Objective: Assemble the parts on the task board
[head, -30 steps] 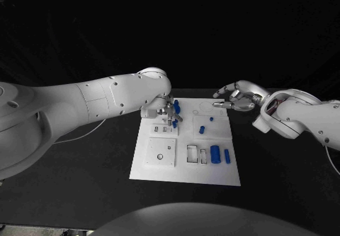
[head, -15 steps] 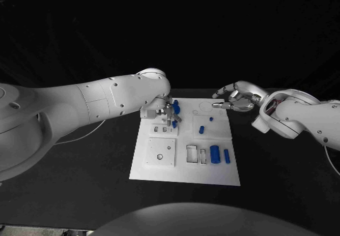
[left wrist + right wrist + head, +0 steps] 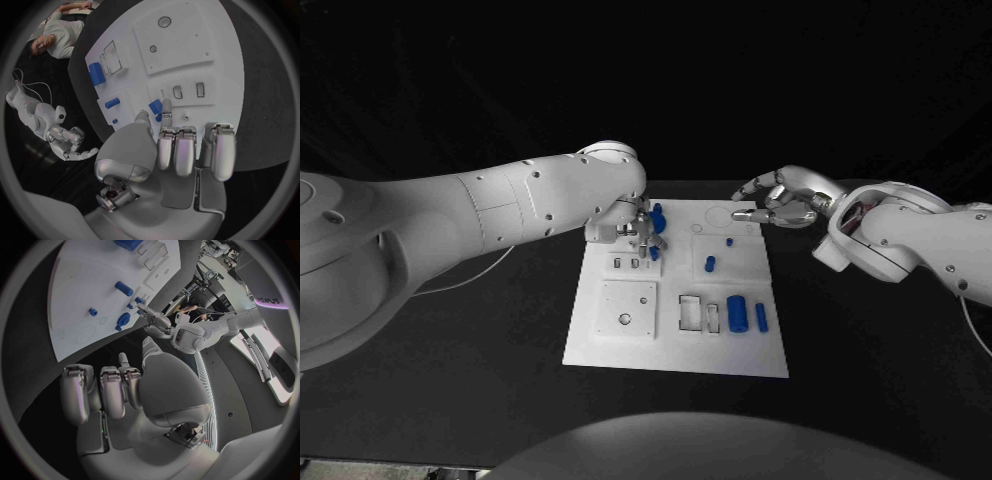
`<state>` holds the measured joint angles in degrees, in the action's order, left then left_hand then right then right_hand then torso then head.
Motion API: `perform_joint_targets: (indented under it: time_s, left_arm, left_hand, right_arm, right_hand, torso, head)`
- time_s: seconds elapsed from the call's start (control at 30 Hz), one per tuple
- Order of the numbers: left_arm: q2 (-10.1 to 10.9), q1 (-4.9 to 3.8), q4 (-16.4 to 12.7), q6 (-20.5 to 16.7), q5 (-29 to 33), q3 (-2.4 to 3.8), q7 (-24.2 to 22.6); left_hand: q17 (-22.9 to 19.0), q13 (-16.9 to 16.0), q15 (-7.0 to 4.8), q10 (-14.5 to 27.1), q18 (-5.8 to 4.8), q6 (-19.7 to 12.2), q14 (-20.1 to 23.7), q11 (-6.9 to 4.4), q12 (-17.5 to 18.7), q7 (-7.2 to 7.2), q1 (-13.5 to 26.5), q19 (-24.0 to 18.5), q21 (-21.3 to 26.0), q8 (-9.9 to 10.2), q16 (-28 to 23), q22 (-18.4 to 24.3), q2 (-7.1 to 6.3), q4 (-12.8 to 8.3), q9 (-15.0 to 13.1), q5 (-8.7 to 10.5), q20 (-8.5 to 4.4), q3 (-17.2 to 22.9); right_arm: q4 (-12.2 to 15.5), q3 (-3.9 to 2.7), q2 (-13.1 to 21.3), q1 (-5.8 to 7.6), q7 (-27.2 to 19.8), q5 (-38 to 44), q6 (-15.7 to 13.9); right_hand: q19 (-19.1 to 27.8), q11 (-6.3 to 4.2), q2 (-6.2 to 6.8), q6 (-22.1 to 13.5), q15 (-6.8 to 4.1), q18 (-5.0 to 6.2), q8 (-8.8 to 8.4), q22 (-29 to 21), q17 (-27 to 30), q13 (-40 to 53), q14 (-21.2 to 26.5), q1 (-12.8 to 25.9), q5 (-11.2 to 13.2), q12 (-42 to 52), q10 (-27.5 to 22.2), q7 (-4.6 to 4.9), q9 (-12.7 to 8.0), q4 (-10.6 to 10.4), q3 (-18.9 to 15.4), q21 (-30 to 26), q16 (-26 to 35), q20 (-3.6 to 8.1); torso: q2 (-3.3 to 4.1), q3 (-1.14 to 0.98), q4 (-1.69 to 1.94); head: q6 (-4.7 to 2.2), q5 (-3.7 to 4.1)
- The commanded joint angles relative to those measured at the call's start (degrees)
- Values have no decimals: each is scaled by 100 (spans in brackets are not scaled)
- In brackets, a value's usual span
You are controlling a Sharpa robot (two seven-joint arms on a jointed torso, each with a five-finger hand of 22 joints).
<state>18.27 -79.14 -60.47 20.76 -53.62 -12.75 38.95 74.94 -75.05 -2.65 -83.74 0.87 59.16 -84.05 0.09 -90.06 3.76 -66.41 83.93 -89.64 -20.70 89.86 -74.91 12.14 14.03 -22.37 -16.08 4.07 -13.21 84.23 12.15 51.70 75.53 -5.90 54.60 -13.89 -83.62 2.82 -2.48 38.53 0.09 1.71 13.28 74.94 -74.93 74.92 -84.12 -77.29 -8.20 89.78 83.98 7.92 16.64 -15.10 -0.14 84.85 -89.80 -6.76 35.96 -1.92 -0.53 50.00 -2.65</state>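
Bench [image 3: 473, 380], black, carries the white task board [image 3: 632, 355] at its middle, with both arms reaching in at the board's far end.

Left robot hand [image 3: 635, 232] sits low over the board's far left part. In the left wrist view we see a small blue part [image 3: 155, 106] at the tips of its fingers [image 3: 166, 106], apparently pinched there just beside two small slots [image 3: 188, 90]; the other fingers are curled in.

Right robot hand [image 3: 782, 203] hovers off the board's far right corner, fingers loosely curled with gaps between them, nothing in it (we judge it idle for now).

Risks as we read them: the pinch looks shallow, so the part could tilt or slip as it is pressed down, and a tilted part would jam on a slot's edge rather than seat. The left robot hand leaves the slots visible to the head camera, so alignment need not rest on the wrist view alone.

Recesses and contents, largest first:
- square plate [image 3: 627, 307] with a small hole, nothing in it
- rectangular pockets [image 3: 692, 312], open, with a large blue cylinder [image 3: 736, 309] and a slimmer blue bar [image 3: 762, 317] just beside them
- a short blue cylinder [image 3: 711, 265] and a tiny blue peg [image 3: 730, 241] further up the board
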Motion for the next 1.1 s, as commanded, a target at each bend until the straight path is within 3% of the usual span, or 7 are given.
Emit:
perform_joint_targets:
  time_s: [0.03, 1.1]
  left_arm:
    - [-19, 5, 10, 68, -33, 5, 3]
    - [-59, 44, 60, 7, 55, 6, -29]
  left_hand:
    - [1506, -1495, 37, -626, -47, -19, -595, 10, 6, 4, -73, 467, 29, 30, 14, -1368, -2, -2, -8, -26, 9, 45]
    - [1506, -1495, 19, -626, -51, 3, -595, -16, 6, -27, -461, 481, 25, 182, 14, -1386, -120, -309, -187, -96, -2, 414]
  right_arm:
    - [1, 2, -3, -8, 5, 18, 117]
    - [-11, 7, -8, -13, 62, 9, 165]
  right_hand:
    - [-103, 40, -15, -12, 33, 0, -34, 1282, -1507, 1508, -588, -45, -21, 22, 602, -4, -7, 22, -5, -28, -20, -10]
    - [-66, 47, -60, 17, 36, 11, -28, 1267, -1507, 1508, -588, 23, 8, 22, 602, 5, -25, -27, -41, -66, -20, -11]
  torso:
    - [-2, -1, 1]
    - [0, -1, -1]
  head:
    - [0, 1]
    - [0, -10]
